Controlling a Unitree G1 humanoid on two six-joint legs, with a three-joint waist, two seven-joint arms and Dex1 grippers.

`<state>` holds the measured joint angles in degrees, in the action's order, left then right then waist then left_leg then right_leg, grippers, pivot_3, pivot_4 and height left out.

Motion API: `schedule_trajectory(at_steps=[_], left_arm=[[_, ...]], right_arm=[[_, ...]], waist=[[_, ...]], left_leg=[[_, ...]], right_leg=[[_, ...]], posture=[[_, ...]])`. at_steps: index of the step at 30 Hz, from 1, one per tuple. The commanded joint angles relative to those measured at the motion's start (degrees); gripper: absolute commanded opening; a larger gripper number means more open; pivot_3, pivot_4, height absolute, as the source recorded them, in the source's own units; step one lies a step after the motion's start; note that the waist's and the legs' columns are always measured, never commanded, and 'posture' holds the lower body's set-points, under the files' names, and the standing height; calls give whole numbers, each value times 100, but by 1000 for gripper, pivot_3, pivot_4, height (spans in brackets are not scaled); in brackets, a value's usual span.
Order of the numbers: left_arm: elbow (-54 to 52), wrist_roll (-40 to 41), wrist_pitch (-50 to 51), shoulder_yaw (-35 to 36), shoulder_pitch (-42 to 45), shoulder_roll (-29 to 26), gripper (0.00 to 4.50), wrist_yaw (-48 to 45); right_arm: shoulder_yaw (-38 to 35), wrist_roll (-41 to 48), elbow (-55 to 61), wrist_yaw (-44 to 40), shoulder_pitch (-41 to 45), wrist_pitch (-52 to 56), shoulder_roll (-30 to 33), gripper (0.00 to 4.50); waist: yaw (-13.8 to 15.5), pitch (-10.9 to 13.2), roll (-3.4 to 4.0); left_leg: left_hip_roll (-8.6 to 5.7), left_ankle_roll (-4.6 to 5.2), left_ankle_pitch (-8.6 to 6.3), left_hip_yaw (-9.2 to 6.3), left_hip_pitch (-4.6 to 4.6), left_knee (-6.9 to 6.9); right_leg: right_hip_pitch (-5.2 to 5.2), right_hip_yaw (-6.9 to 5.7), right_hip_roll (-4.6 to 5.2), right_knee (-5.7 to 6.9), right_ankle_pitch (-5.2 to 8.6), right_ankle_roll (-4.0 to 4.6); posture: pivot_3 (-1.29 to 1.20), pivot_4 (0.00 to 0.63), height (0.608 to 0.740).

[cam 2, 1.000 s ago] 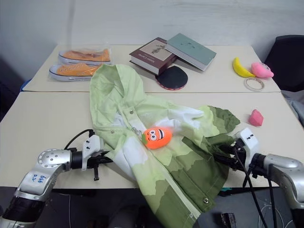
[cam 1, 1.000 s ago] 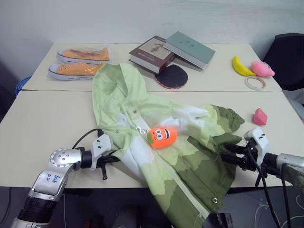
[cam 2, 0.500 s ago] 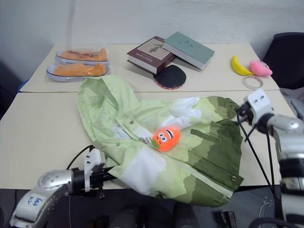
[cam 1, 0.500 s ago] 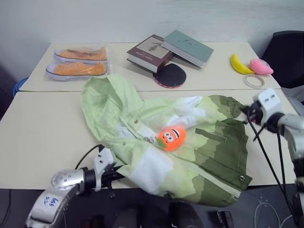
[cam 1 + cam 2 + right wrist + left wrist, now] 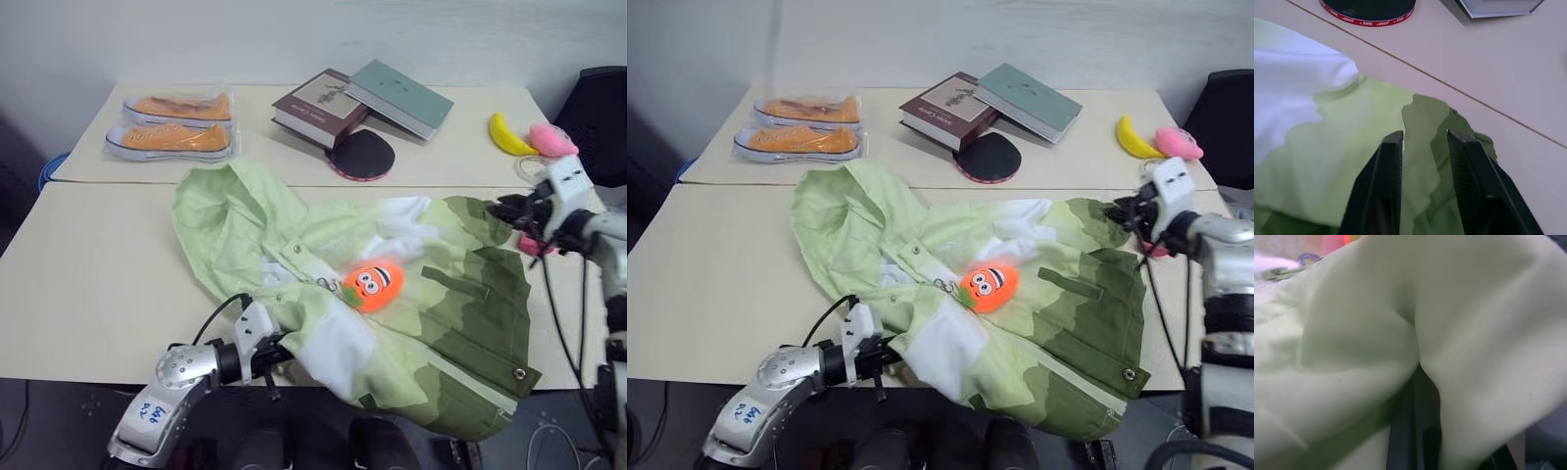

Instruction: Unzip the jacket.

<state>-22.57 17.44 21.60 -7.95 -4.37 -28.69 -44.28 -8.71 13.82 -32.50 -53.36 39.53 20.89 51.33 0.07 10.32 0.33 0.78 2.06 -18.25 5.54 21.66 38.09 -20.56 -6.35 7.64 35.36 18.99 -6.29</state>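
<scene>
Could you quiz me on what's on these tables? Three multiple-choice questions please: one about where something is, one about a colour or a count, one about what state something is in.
1. Where does the orange plush toy lie?
A. on the jacket
B. on the books
C. beside the shoes

2. How many books are stacked at the back?
A. one
B. two
C. four

3. What is the left gripper doing?
A. hanging open above the table
B. holding a shoe
C. shut on the jacket's near edge

Answers: 1 A, the toy sits on the jacket's front by the zipper. 2 B, a brown book and a grey-green one leaning on it. 3 C, the left wrist view shows its fingers together with pale fabric folded around them.
</scene>
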Motion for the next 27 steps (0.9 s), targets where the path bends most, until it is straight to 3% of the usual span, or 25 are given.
schedule_trajectory(at_steps=[1,4,7,13,16,19,23,27], left_arm=[[42,8,-312,221,-73,-200,0,-162],[96,41,-399,311,-9,-344,0,-265],[130,108,-369,370,128,-416,0,-332],[155,121,-313,326,274,-466,0,-458],[156,98,-268,273,353,-456,0,-481],[144,101,-190,258,405,-483,0,-500],[95,102,-81,276,407,-516,0,-483],[-46,253,74,404,281,-508,0,-403]], right_arm=[[-360,602,1081,-507,-561,1256,494,2449],[-249,1183,1991,-1150,-1240,2731,1016,3518],[-239,904,2136,-694,-1515,2362,815,4470],[202,294,1423,-146,-1246,1394,177,4470],[572,88,898,-355,-1024,1140,-51,4470],[848,26,653,-803,-876,1081,-114,3869],[945,-217,275,-819,-529,542,-237,2536],[1109,-882,29,-324,-228,-866,-300,1307]], waist=[[-13,0,0],[-14,4,6],[-51,4,7],[-35,8,14],[-30,8,14],[-30,9,10],[-40,9,10],[-78,9,10]], left_leg=[[0,1,0,0,0,1],[1,2,-1,-3,-1,-1],[5,-2,-3,-6,-4,-4],[5,-13,-8,-1,-5,-9],[3,-12,-6,6,-4,-6],[4,-9,-4,7,-5,-3],[4,-9,-4,6,-8,-2],[5,-11,-3,10,-10,-2]], right_leg=[[1,0,1,-11,0,0],[2,0,5,-27,0,0],[1,1,6,-26,0,1],[-6,0,1,-25,0,1],[-6,0,-5,-25,0,0],[-3,1,-6,-24,0,0],[-1,2,-6,-22,-1,0],[-3,5,-7,-18,0,0]], posture=[[0,150,740],[0,150,740],[0,150,740],[0,150,740],[0,150,740],[0,150,740],[0,150,740],[0,150,740]])
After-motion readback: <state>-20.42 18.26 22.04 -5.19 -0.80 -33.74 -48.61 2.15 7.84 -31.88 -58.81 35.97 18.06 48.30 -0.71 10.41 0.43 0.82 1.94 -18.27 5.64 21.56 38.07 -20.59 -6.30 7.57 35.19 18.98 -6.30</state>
